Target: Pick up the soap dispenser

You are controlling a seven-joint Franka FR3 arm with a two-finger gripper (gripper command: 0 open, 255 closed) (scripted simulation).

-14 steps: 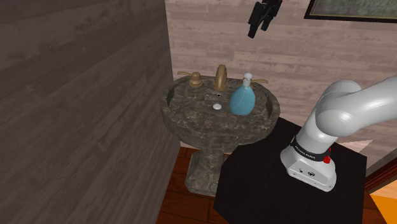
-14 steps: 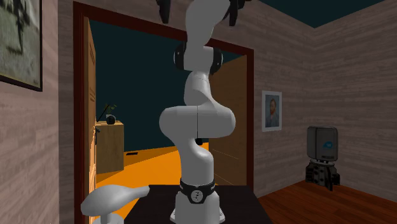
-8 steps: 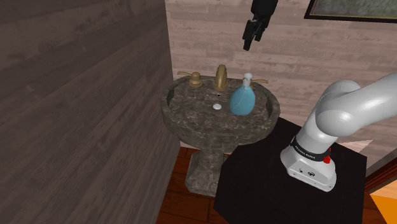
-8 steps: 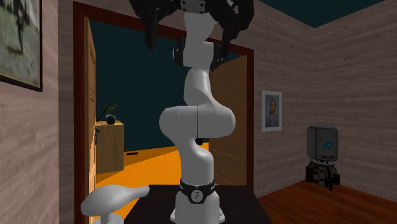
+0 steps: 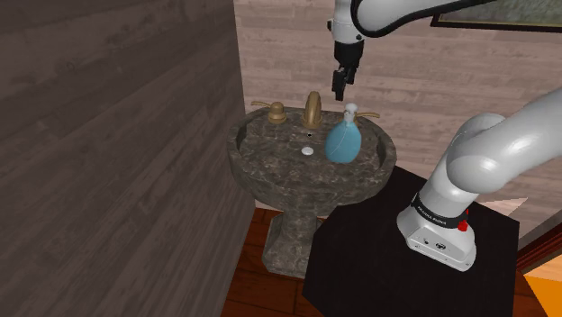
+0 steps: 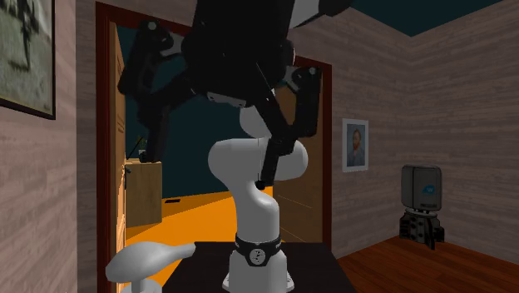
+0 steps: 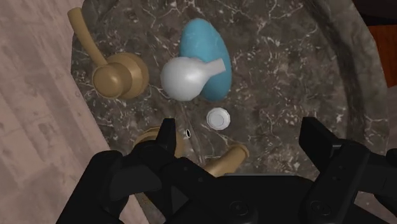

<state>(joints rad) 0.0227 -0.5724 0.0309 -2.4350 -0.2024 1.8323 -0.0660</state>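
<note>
In the shoulder view, a plank wall [image 5: 117,135] takes up the left. Next to it stands one dark, veined stone pedestal sink [image 5: 270,176]. Along its back rim, from left to right, are a brass lever handle [image 5: 275,111], one brass spout [image 5: 312,108] and a second brass lever [image 5: 371,114], so two handles in all. One white drain stopper [image 5: 309,150] sits in the basin.

The single soap dispenser [image 5: 343,142], a blue teardrop bottle with a white pump head, stands upright on the sink's right rear, just in front of the second lever.

The black gripper [image 5: 339,90] hangs above the dispenser, pointing down and well clear of it. In the wrist view its fingers [image 7: 167,137] stand wide apart with nothing between them but the sink and its brass fittings, and the bottle lies beyond the fingertips.

Further right, the white arm [image 5: 486,158] rises from the black stand [image 5: 378,261]. The black band on the arm's base carries white lettering too small to read, beside one red button [image 5: 465,225]. A framed picture [image 5: 495,16] hangs at the upper right.
</note>
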